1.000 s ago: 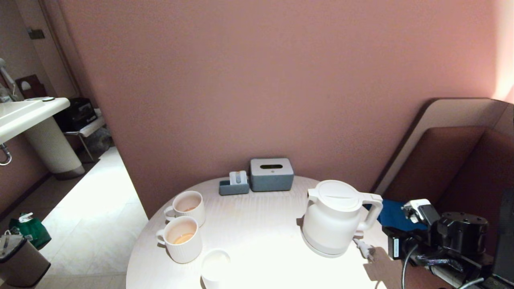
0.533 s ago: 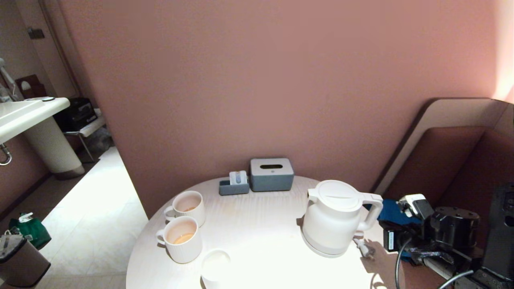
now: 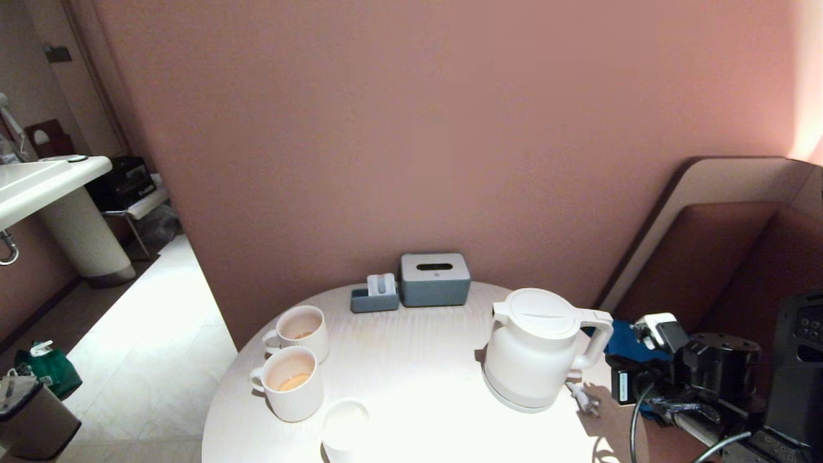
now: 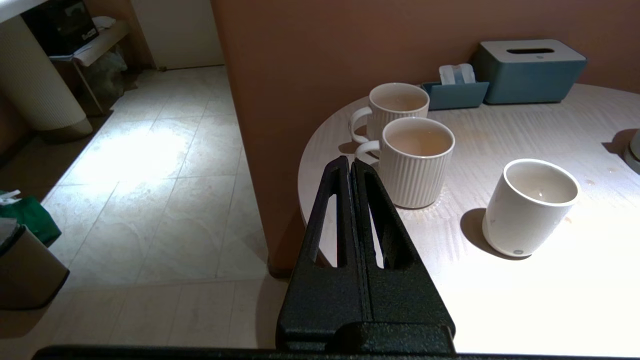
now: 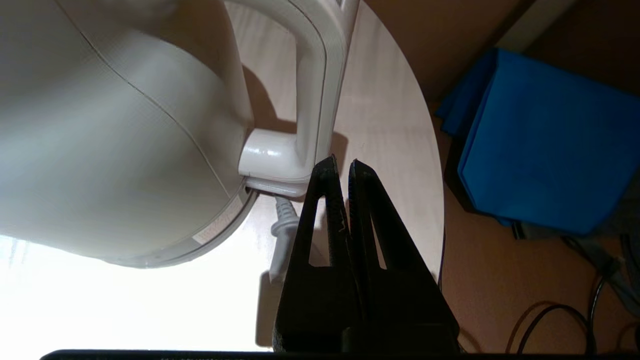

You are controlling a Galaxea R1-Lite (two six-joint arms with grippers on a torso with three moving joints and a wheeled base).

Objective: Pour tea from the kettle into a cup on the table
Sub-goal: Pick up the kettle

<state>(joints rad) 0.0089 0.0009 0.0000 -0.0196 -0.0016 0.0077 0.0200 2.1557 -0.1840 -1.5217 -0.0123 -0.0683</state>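
The white kettle [image 3: 537, 350] stands on its base at the right of the round table [image 3: 411, 360], lid on, handle [image 5: 312, 95] turned toward my right arm. Its short plug [image 3: 584, 397] lies on the table beside it. My right gripper [image 5: 341, 167] is shut and empty, low at the table's right edge, its tips just short of the handle's foot. The small smooth cup [image 4: 532, 205] stands at the front edge and looks empty. Tea [image 3: 294, 382] shows in the nearer ribbed mug. My left gripper [image 4: 348, 162] is shut and empty off the table's left edge.
Two ribbed mugs [image 3: 292, 382] [image 3: 299, 331] stand at the left of the table. A grey-blue tissue box [image 3: 434, 278] and small tray [image 3: 375, 297] sit at the back by the wall. A blue object [image 5: 545, 135] lies beyond the table's right edge.
My right arm has shifted a little left and away, bringing the gripper closer to the kettle's handle. Kettle, cup and mugs have stayed put.
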